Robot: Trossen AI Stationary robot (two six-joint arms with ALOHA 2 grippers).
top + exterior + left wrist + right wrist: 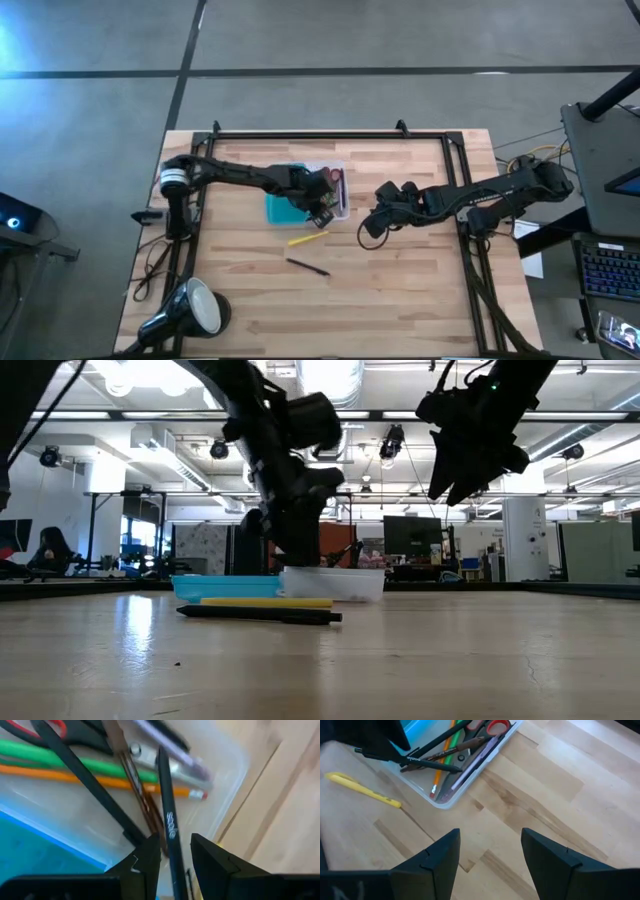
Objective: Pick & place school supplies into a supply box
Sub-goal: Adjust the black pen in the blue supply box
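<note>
The supply box (pixel 305 197) lies open mid-table, its turquoise half (pixel 283 210) beside its clear half (pixel 336 190). The clear half (pixel 470 755) holds red-handled scissors (pixel 495 727), a green marker (pixel 75 757), an orange pencil (pixel 100 779) and several pens. My left gripper (pixel 320 207) hangs over the box, part open around a black pen (pixel 171 827). A yellow pencil (pixel 308 238) and a dark pen (pixel 308 266) lie flat on the table near the box. My right gripper (pixel 370 232) is open and empty, raised above the table to the right of the box. My left gripper has the black pen's lettered stretch (pixel 172 837) between its two fingers. The fingers come from above, slanting down over the clear half. The pen runs on from the fingers over the things in the box (pixel 435 765). Its other end (pixel 357 750) reaches past the box's wall.
A black-and-white desk lamp (pixel 190 310) lies at the table's near left corner, with cables (pixel 155 265) along the left edge. A black frame rail (pixel 330 133) runs along the far edge. Bare wood (pixel 400 290) lies near and right of the box.
</note>
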